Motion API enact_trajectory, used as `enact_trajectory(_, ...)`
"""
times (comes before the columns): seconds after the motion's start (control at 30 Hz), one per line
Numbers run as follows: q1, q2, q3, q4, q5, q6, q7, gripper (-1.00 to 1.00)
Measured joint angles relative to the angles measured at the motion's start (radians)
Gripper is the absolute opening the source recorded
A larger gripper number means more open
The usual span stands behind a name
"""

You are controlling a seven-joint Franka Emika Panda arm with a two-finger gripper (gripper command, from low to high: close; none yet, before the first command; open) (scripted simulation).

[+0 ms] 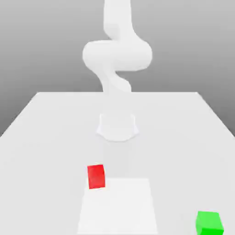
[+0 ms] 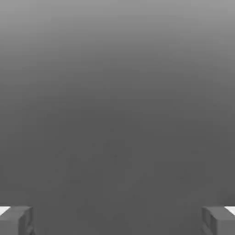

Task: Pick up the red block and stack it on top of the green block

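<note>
A smooth white tabletop (image 1: pixel 46 133) carried the white robot arm (image 1: pixel 117 55). Its gripper (image 2: pixel 117 220) stood spread wide, grey fingers (image 2: pixel 16 220) grasping nothing. The matte red block (image 1: pixel 96 176) sat near the tabletop's middle, well apart from the green block (image 1: pixel 209 222) toward the exterior view's right.

The gripper (image 2: pixel 117 220) has its two grey fingertips (image 2: pixel 16 220) standing wide apart, with nothing between them. One fingertip sits at about eight o'clock, the other at about four o'clock. Beyond them lies a plain grey surface (image 2: pixel 117 101), lighter toward twelve o'clock.
</note>
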Motion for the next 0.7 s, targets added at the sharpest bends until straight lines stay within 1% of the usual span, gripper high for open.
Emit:
enact_trajectory(0.27, -0.023, 0.231, -0.051, -0.252, -0.064, 0.186, -0.097, 0.00)
enact_trajectory(0.47, -0.037, 0.419, -0.120, -0.458, -0.078, 0.337, -0.207, 0.00)
enact_trajectory(0.57, -0.035, 0.577, -0.158, -0.545, -0.053, 0.459, -0.288, 0.00)
enact_trajectory(0.63, -0.044, 0.707, -0.146, -0.560, 0.003, 0.560, -0.348, 0.00)
enact_trajectory(0.7, -0.058, 0.794, -0.120, -0.556, 0.062, 0.632, -0.395, 0.00)
